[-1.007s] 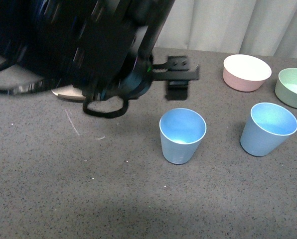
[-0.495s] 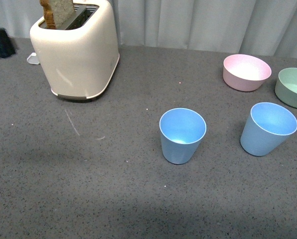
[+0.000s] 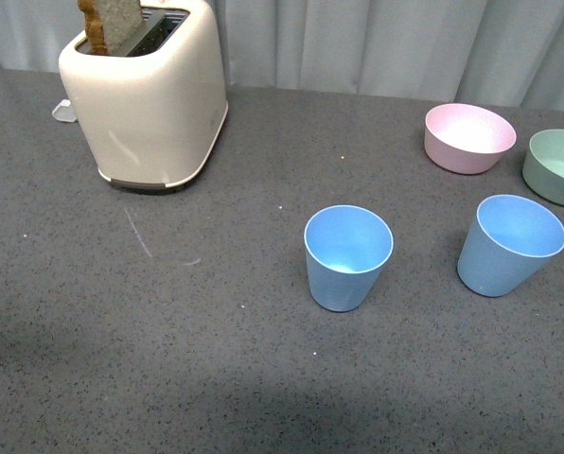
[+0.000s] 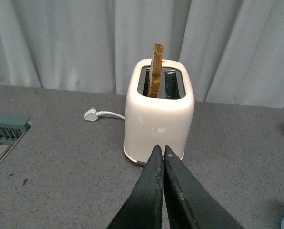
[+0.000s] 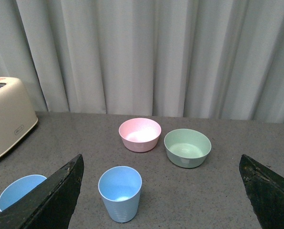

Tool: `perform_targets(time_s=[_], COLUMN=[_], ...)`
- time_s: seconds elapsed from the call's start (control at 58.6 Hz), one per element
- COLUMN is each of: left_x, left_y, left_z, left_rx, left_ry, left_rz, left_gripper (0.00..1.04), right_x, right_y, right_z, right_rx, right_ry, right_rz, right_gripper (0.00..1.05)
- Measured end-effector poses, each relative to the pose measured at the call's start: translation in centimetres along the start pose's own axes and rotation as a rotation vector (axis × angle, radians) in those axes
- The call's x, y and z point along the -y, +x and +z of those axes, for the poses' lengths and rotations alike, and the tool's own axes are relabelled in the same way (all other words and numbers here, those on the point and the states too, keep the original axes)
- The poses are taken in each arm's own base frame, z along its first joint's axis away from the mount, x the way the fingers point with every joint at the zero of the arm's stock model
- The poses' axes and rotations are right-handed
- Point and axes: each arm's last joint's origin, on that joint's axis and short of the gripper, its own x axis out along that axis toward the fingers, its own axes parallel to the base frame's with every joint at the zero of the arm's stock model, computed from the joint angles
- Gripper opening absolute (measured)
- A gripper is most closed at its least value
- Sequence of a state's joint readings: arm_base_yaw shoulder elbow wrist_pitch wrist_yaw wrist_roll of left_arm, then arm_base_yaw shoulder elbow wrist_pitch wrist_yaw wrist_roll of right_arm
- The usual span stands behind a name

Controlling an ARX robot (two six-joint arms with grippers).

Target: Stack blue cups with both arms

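In the front view, everything stands on the table (image 3: 168, 359). The toaster (image 3: 149, 104) is in the upper left of the frame, with toast (image 3: 112, 24) upright in one of its slots. A plug (image 3: 64, 111) lies just left of the toaster. The centre cup (image 3: 347, 257) stands a little right of and below the middle. The right cup (image 3: 509, 246) is level with it near the right edge, and the two are well apart. Both are upright. Two bowls sit in the upper right, near each other but not touching. The left bowl (image 3: 468, 138) is behind the gap between the cups. The right bowl (image 3: 558, 167), cut by the frame edge, is just behind the right cup. A curtain (image 3: 377, 43) runs along the top, behind the table.
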State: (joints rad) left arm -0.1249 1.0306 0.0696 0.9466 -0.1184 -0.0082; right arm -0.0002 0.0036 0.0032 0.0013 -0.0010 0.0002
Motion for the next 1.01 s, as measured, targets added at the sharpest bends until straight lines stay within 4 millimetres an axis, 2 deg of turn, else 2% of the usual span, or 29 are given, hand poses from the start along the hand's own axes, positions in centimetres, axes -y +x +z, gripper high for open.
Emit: perform_targets(time_s=[0.324, 1.007], left_x=[-1.7, -1.7], left_y=[-2.2, -5.1], left_z=[0.1, 1.1], left_rx=[0.001, 0.037], left_ry=[-0.001, -0.001], left_rz=[0.005, 0.006], left_gripper=[0.04, 0.04], right_x=[0.0, 0.0], right_y=[0.0, 0.0], right_z=[0.0, 0.0], right_rx=[0.0, 0.0], right_ry=[0.0, 0.0], right_rz=[0.0, 0.0], right_gripper=[0.95, 0.95])
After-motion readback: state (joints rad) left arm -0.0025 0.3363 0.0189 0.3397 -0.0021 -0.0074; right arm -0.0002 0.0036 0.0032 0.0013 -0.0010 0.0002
